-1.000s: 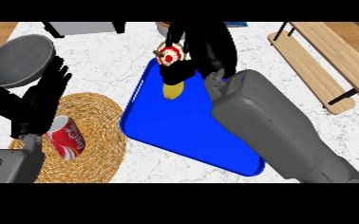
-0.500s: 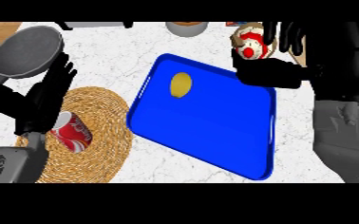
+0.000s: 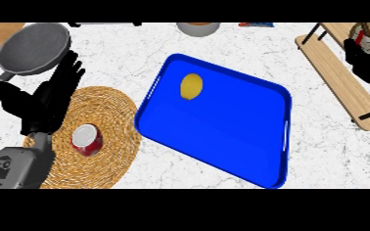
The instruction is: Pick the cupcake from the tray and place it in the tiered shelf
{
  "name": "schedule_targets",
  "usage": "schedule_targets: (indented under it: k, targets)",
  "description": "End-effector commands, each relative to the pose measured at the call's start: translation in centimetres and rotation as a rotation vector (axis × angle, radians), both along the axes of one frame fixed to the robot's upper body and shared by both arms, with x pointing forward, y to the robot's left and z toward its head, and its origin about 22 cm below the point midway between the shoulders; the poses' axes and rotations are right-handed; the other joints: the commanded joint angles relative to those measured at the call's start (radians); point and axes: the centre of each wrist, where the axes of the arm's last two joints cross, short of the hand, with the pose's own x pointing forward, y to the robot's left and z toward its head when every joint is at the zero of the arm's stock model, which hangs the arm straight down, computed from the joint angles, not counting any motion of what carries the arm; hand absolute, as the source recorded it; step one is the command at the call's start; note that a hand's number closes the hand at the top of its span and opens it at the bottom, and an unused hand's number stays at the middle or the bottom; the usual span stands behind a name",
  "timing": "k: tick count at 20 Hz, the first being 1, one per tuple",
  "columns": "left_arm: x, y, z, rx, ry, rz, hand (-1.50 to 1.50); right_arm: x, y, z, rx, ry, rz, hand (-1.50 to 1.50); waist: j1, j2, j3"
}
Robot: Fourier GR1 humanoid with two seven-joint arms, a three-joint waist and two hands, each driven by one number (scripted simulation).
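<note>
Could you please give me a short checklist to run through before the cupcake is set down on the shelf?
1. Cupcake off the blue tray: ok, only a yellow lemon lies on it.
2. Right hand over the wooden shelf: ok, at the view's right edge.
3. Cupcake in the right hand: cannot tell, only a sliver shows at the edge.
4. Shelf board free beneath the hand: cannot tell, cut off by the edge.
5. Left hand clear of the path: ok, open, resting over the woven mat.

Single head view, steeply down onto counter [image 3: 130,54].
</note>
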Motion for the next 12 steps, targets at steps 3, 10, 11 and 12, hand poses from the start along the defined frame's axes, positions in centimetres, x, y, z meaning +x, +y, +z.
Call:
schedule_targets:
  k: [3,10,11,12]
  targets:
    - [0.3,-0.3,-0.4,-0.009,-0.012,-0.004,0.00,-0.2,-5.7,-0.8,0.101,0.028,-0.126,1.50,0.018,0.005,0.000]
    - [2.2,1.0,1.3,-0.006,-0.006,-0.027,0.00,-0.5,-14.1,-1.4,0.112,-0.004,-0.173,1.50,0.015,0.007,0.000]
    - [1.0,0.5,0.3,-0.013,-0.017,-0.016,0.00,-1.1,-14.9,-1.9,0.116,-0.005,-0.174,1.50,0.019,0.005,0.000]
    - [0.9,-1.3,0.0,-0.019,0.006,-0.022,0.00,-0.6,-16.3,-2.2,0.112,0.015,-0.165,1.50,0.021,0.005,0.000]
